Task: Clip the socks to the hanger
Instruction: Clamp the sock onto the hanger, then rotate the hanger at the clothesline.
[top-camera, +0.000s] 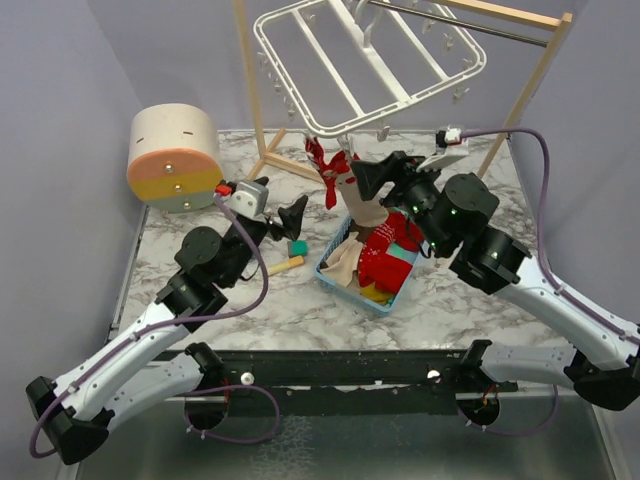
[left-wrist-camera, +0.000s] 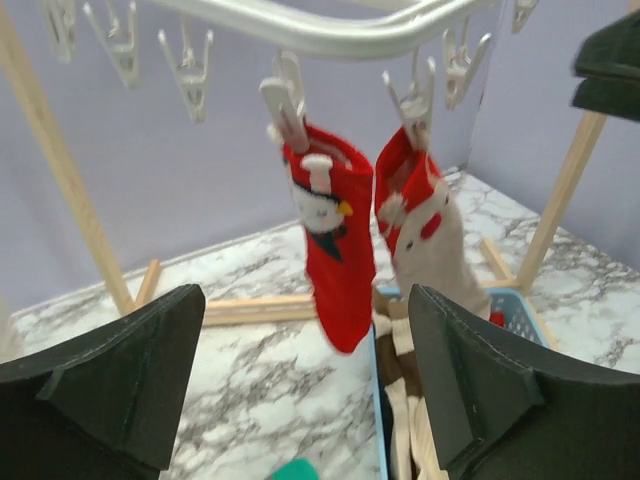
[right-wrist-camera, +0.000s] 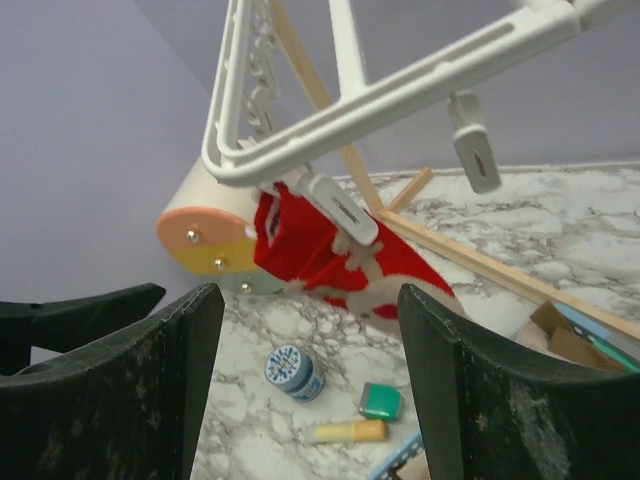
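Observation:
Two red socks hang side by side from clips on the near rail of the white hanger (top-camera: 370, 50). One carries a penguin figure (left-wrist-camera: 335, 240); the other is red and beige (left-wrist-camera: 425, 230), and its toe reaches down to the light-blue basket (top-camera: 345, 287). More socks (top-camera: 385, 255), red, beige and yellow, lie piled in that basket. My left gripper (left-wrist-camera: 305, 390) is open and empty, level with and just in front of the hanging pair. My right gripper (right-wrist-camera: 310, 380) is also open and empty, just right of the clipped red sock (right-wrist-camera: 320, 250), below the hanger's rail (right-wrist-camera: 400, 90).
A light wooden stand (top-camera: 252, 110) carries the hanger. A round pastel box (top-camera: 175, 155) sits at the back left. On the marble lie a small blue jar (right-wrist-camera: 295, 372), a teal block (top-camera: 298, 248) and a yellow tube (top-camera: 285, 266), left of the basket.

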